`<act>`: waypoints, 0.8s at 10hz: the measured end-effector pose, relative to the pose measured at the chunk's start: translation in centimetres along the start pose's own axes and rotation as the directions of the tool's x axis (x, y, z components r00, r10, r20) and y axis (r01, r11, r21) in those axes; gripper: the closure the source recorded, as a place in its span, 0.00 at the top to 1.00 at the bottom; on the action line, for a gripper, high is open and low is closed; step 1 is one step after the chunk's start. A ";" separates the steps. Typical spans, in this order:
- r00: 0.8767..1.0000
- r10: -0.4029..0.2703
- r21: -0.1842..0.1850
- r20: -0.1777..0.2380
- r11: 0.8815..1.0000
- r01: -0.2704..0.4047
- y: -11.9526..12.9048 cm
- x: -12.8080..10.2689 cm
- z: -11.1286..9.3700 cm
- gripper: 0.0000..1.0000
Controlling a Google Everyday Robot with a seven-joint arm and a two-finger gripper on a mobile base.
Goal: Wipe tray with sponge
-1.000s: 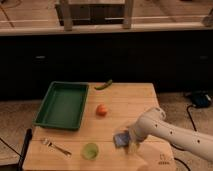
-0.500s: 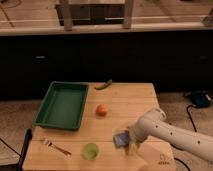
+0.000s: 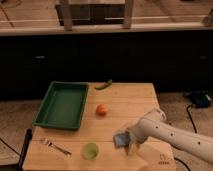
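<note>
Dim, warm light — soft, faint shadows

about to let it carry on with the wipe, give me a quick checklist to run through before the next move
1. Sponge found: ok, flat on the table near the front edge, right of the green cup.
2. Gripper at the sponge: ok, right against its right side.
3. Sponge held firmly: cannot tell.
4. Tray ready for wiping: ok, nothing lies in it.
5. Low path from sponge to tray: not ok, the orange fruit and the cup sit close to that line, so lifting over looks safer.
6. Fork out of the way: ok, front left, apart from the tray.
</note>
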 end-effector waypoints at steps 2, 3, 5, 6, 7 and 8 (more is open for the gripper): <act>1.000 0.003 -0.001 -0.001 1.000 -0.003 0.2 0.3 0.1 0.56; 1.000 0.004 0.001 0.001 1.000 -0.004 0.2 0.4 0.1 0.56; 1.000 0.000 0.004 0.000 1.000 0.000 0.2 0.4 0.1 0.54; 1.000 -0.002 0.003 0.000 1.000 0.002 0.2 0.3 0.1 0.48; 1.000 -0.002 0.001 -0.001 1.000 0.002 0.2 0.4 0.0 0.34; 1.000 0.000 0.001 -0.001 1.000 0.000 0.3 0.4 0.0 0.24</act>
